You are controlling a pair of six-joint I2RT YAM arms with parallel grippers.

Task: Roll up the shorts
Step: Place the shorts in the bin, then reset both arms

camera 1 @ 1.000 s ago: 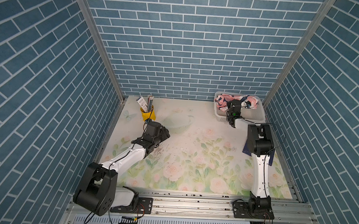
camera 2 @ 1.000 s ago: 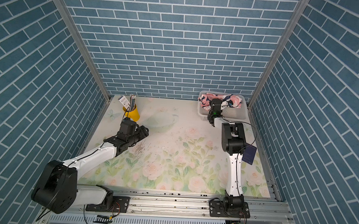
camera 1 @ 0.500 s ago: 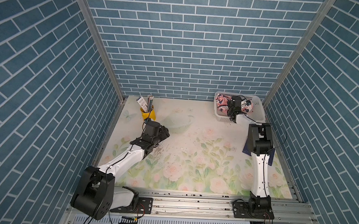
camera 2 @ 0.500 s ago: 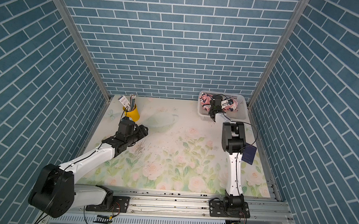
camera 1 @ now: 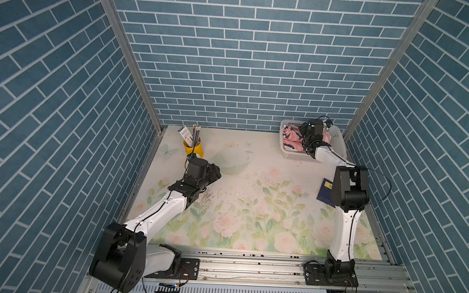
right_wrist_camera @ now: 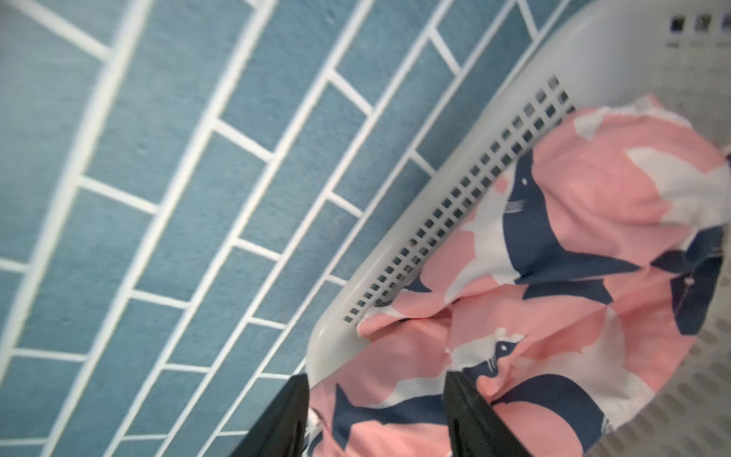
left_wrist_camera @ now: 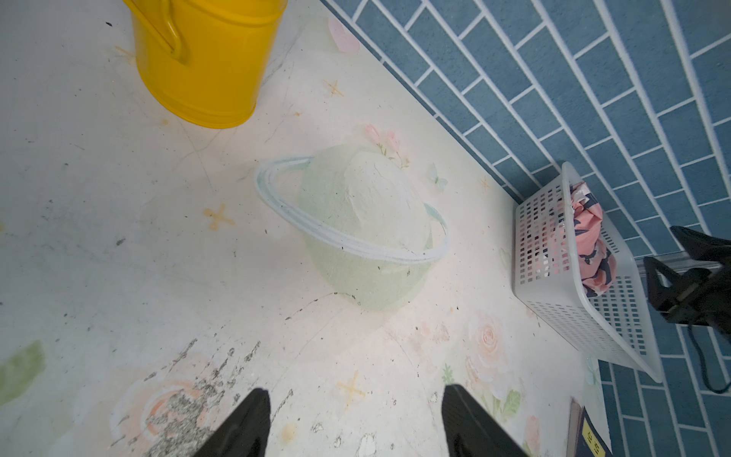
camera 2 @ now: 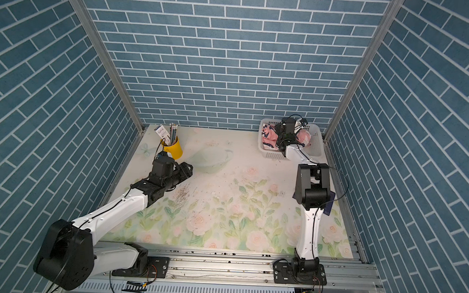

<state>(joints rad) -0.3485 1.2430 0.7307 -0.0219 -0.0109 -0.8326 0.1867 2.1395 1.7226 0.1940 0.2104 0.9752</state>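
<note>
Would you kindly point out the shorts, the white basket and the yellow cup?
shorts (right_wrist_camera: 593, 190), right wrist view, pink fabric.
white basket (left_wrist_camera: 617, 316), left wrist view, perforated side wall.
yellow cup (camera 1: 192, 150), in a top view, outer wall.

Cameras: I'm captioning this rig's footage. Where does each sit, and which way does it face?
Top views: high above the robot's base, looking down over the table toward the back wall; the left arm and right arm show whole.
Left wrist: on its arm, facing across the table to the yellow cup and basket; left gripper shows.
Right wrist: on its arm, facing down at the shorts in the basket; right gripper shows.
Shared: wrist views both show basket, shorts.
</note>
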